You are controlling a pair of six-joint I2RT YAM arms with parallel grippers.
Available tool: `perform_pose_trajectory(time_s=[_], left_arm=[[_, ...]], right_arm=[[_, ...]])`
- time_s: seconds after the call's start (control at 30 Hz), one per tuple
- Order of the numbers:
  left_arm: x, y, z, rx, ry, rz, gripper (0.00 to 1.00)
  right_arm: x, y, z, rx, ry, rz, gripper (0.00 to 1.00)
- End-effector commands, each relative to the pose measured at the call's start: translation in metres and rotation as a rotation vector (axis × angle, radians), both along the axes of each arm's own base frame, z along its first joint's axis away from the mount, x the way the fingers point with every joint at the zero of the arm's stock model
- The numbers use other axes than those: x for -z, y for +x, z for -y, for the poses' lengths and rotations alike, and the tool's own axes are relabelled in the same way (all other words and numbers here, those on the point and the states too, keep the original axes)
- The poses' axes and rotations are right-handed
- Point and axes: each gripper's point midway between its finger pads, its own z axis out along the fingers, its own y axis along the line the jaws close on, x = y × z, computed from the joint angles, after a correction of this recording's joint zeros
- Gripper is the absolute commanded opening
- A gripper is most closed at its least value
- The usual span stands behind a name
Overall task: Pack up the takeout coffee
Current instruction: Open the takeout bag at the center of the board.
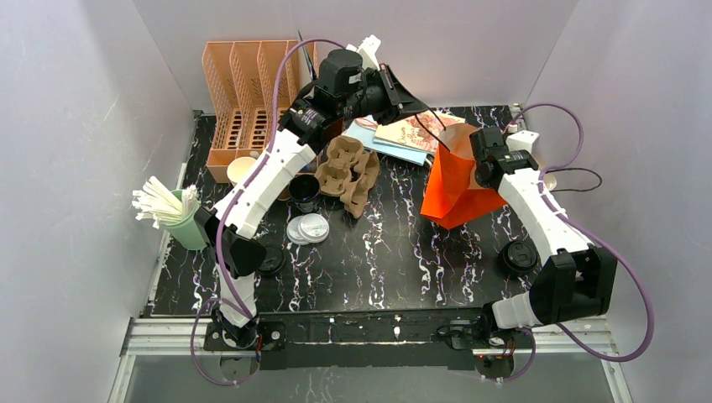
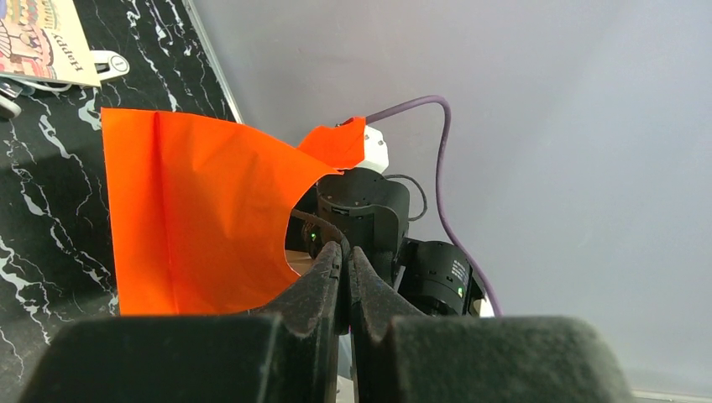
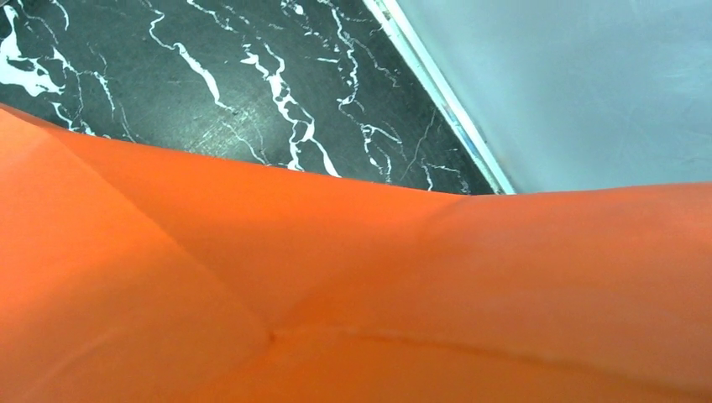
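Observation:
The takeout coffee [image 1: 241, 170], a small brown paper cup seen from above, stands at the back left by the peach organizer, far from both grippers. An orange paper bag [image 1: 453, 180] [image 2: 193, 218] [image 3: 353, 294] stands upright right of centre. My left gripper [image 1: 426, 107] [image 2: 346, 256] reaches over the bag's top from the left, its jaws shut on a dark handle cord. My right gripper [image 1: 480, 165] sits at the bag's right rim. Orange paper hides its fingers in the right wrist view, and it holds that rim up.
A black cup [image 1: 304, 191] and clear lids [image 1: 308, 228] lie near the cardboard cup carrier [image 1: 351, 172]. A green cup of stirrers [image 1: 172, 214] stands at the left edge. One black lid lies near the right arm, another by the left arm. Booklets [image 1: 403, 134] lie at the back, beside the peach organizer [image 1: 248, 101].

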Motion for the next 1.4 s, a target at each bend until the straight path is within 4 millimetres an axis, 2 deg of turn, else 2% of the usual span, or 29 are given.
perform_pose_trajectory(time_s=[0.0,0.07,0.1,0.17,0.23,0.27,0.37,0.47,0.6,0.9,0.93,1.07,1.2,1.37], left_arm=[[-0.072,-0.002,-0.025,-0.038,-0.128,0.158,0.00],[-0.068,-0.002,-0.024,-0.034,-0.122,0.150,0.00],[-0.064,-0.002,-0.023,-0.031,-0.119,0.142,0.00],[-0.049,-0.003,-0.019,-0.018,-0.102,0.113,0.00],[-0.034,-0.009,-0.012,0.001,-0.086,0.084,0.00],[-0.029,-0.013,-0.008,0.011,-0.083,0.076,0.00],[-0.009,-0.024,0.002,0.033,-0.085,0.028,0.00],[0.000,-0.030,0.007,0.036,-0.146,-0.019,0.01],[0.003,-0.033,0.007,0.035,-0.170,-0.032,0.01],[0.010,-0.030,-0.001,0.014,-0.202,-0.086,0.01],[0.002,-0.029,-0.003,0.014,-0.230,-0.069,0.01],[-0.003,-0.025,-0.003,0.020,-0.246,-0.067,0.01],[-0.015,-0.025,0.004,0.055,-0.298,-0.059,0.01],[-0.025,-0.025,0.015,0.107,-0.333,-0.063,0.00]], right_arm=[[-0.015,-0.014,0.020,0.048,-0.152,-0.072,0.01],[-0.013,-0.009,0.009,0.006,-0.101,-0.090,0.01],[-0.008,-0.003,-0.006,-0.076,-0.021,-0.106,0.01],[-0.004,0.016,-0.058,-0.327,0.221,-0.068,0.01],[-0.016,0.021,-0.105,-0.520,0.422,0.042,0.01],[-0.022,0.021,-0.121,-0.585,0.496,0.101,0.01],[-0.021,0.014,-0.145,-0.656,0.618,0.146,0.01],[-0.010,0.012,-0.159,-0.713,0.675,0.089,0.01],[-0.010,0.012,-0.179,-0.790,0.765,0.111,0.01],[0.000,0.013,-0.193,-0.921,0.780,0.126,0.01],[-0.003,0.012,-0.196,-0.946,0.779,0.141,0.01],[-0.010,0.005,-0.208,-1.035,0.786,0.176,0.01],[-0.017,-0.007,-0.225,-1.138,0.823,0.178,0.01],[-0.020,-0.010,-0.235,-1.176,0.779,0.182,0.01]])
